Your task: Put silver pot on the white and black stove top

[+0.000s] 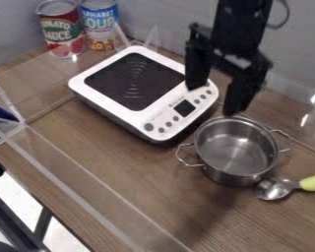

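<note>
The silver pot [234, 151] stands on the wooden table to the right of the stove, empty, with its two loop handles showing. The white and black stove top [143, 91] lies left of it, its black glass bare and its button panel facing front right. My gripper [222, 87] hangs open, pointing down, above the gap between the stove's right corner and the pot's far rim. Its two black fingers [196, 67] stand wide apart with nothing between them.
Two food cans [79, 27] stand at the back left behind the stove. A metal spoon with a yellow-green handle [291, 185] lies just right of the pot. A clear plastic barrier edges the table on the left and front.
</note>
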### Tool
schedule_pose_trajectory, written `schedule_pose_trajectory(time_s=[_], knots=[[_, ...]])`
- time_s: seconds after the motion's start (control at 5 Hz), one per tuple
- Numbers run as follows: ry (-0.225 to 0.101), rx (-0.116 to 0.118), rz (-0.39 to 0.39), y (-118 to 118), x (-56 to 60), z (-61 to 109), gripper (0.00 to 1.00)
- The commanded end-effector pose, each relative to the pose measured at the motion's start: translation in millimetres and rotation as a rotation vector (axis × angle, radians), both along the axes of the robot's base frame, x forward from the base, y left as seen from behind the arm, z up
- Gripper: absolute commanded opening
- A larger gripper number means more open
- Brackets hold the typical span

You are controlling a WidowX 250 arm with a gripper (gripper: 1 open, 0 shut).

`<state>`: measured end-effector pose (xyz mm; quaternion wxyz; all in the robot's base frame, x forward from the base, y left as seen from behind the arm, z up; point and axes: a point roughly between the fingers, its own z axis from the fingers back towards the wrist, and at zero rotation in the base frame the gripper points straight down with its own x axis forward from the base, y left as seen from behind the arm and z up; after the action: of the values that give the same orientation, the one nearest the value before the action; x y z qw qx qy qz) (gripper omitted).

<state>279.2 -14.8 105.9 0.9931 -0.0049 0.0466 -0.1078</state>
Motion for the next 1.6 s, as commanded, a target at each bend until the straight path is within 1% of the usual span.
schedule_pose_trajectory(time_s=[0.0,0.2,0.4,0.6,0.8,1.0,1.4], knots=[[-0.046,-0.003,-0.096,-7,-3.6,-9.3,1.00],[-0.057,-0.012,-0.168,-15,-8.1,-26.2,1.00],[-0.068,-0.018,-0.217,-21,-10.8,-42.5,1.00],[-0.076,-0.016,-0.266,-28,-13.8,-59.7,1.00],[-0.085,-0.011,-0.293,-35,-15.7,-65.0,1.00],[-0.091,-0.013,-0.311,-37,-15.6,-64.2,1.00],[-0.109,-0.012,-0.340,-43,-10.2,-60.8,1.00]])
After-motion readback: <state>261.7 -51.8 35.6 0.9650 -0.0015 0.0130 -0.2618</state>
